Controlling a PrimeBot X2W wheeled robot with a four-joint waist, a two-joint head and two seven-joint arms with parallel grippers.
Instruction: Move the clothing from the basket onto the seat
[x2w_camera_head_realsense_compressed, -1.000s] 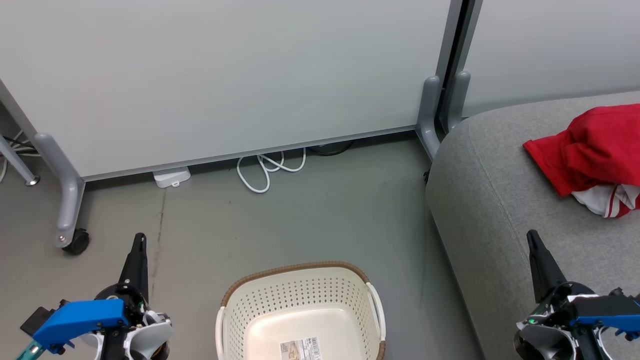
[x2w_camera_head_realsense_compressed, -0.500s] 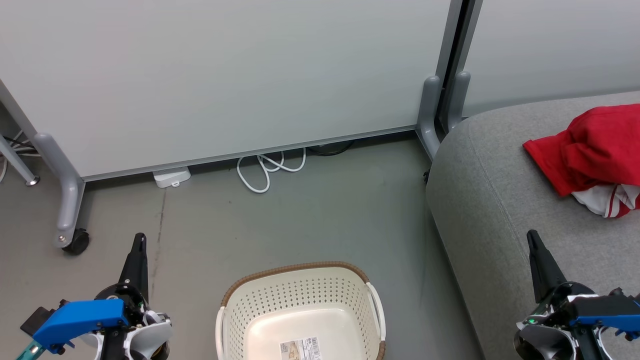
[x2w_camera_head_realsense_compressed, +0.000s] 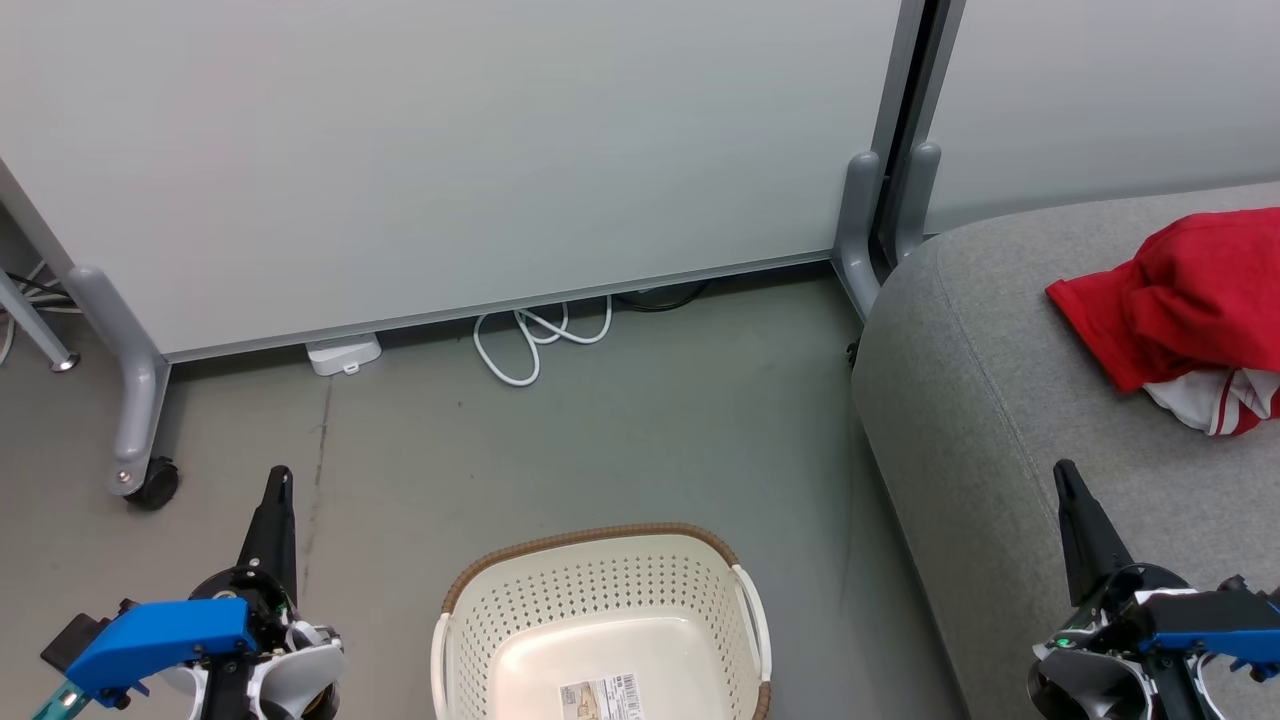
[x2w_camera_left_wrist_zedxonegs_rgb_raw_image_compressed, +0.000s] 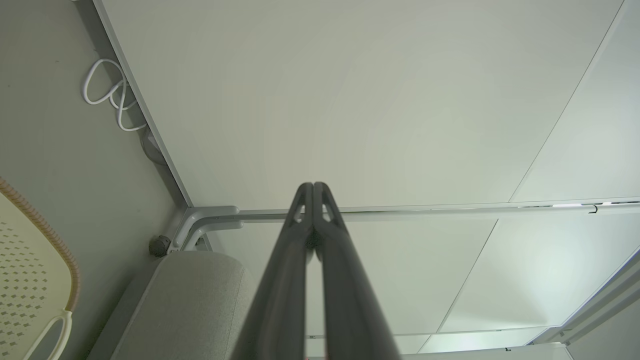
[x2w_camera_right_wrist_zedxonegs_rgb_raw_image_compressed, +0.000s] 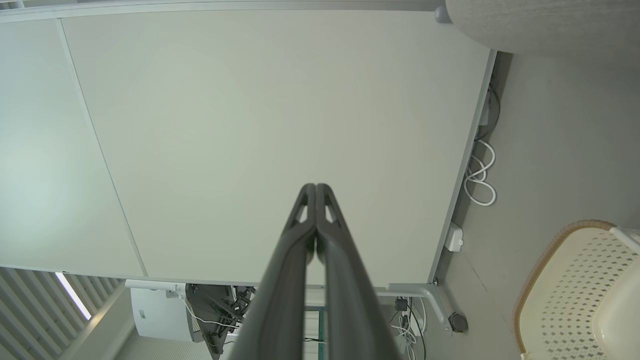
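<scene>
Head view, read left to right.

- Left gripper (x2w_camera_head_realsense_compressed: 278, 482): low left, over the floor, fingers pointing up the picture. The left wrist view shows the two fingers pressed together along their tips with nothing between them.
- Basket (x2w_camera_head_realsense_compressed: 590, 538): on the floor between the two grippers and closer to the left one. The bottom is bare where it shows, with only the sticker (x2w_camera_head_realsense_compressed: 600, 694) on it. No fabric shows inside, though the near part runs off the bottom edge of the picture.
- Seat (x2w_camera_head_realsense_compressed: 1000, 330): fills the right side, well clear of the basket, with a strip of floor between them.
- Right gripper (x2w_camera_head_realsense_compressed: 1066, 482): low right, in front of the seat's near part. Its height above the cushion cannot be judged. In the right wrist view the fingers are pressed together and hold nothing.
- Clothing (x2w_camera_head_realsense_compressed: 1185, 290): a red heap lying on the seat, with white striped fabric (x2w_camera_head_realsense_compressed: 1215, 398) poking out at its lower edge. It extends past the right edge of the picture.

Key relation: the heap lies up and to the right of the right gripper, well apart from it. Its long axis runs roughly across the picture. The right arm is much the nearer; the left would have to reach across both basket and seat.

Judgement: the transfer looks not yet begun, since everything visible is still on the seat. The one thing to check is the hidden near part of the basket.
</scene>
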